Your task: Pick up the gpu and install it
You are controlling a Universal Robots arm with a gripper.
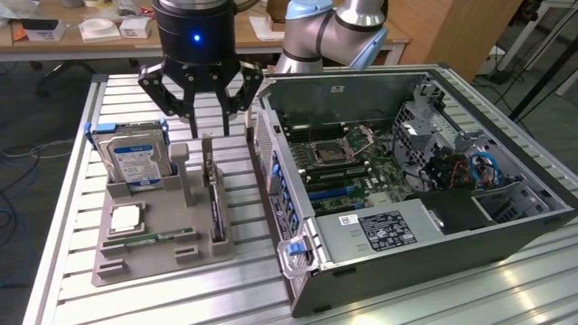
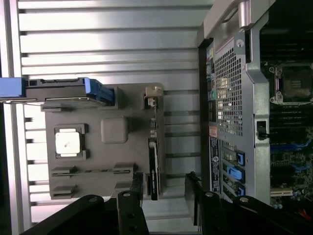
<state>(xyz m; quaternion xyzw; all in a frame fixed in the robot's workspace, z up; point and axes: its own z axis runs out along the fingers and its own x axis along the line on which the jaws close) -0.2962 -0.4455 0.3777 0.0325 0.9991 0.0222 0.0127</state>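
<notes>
My gripper (image 1: 210,128) hangs in the upper left-centre of the exterior view, jaws spread wide and holding nothing. It is high above roughly the middle of the gpu (image 1: 215,203), a little to its right. The card stands on edge in a slot of the grey tray (image 1: 149,261), left of centre in that frame, between the hard drive (image 1: 135,159) and the open computer case (image 1: 361,84).

In the wrist view the card reads as a thin dark strip lying nearer one finger (image 2: 138,183) than the other. I judge that a straight descent could land a fingertip on its top edge instead of straddling it. A pinch near the end might also let the card tip in the grasp or bind in its slot. The case wall stands close beside the tray, so a wide-open jaw could clip it.

The card looks thin, flat and rigid, with a pale metal-looking bracket at one end. The tray seems matte moulded plastic, and the table (image 1: 253,298) is ribbed aluminium.
</notes>
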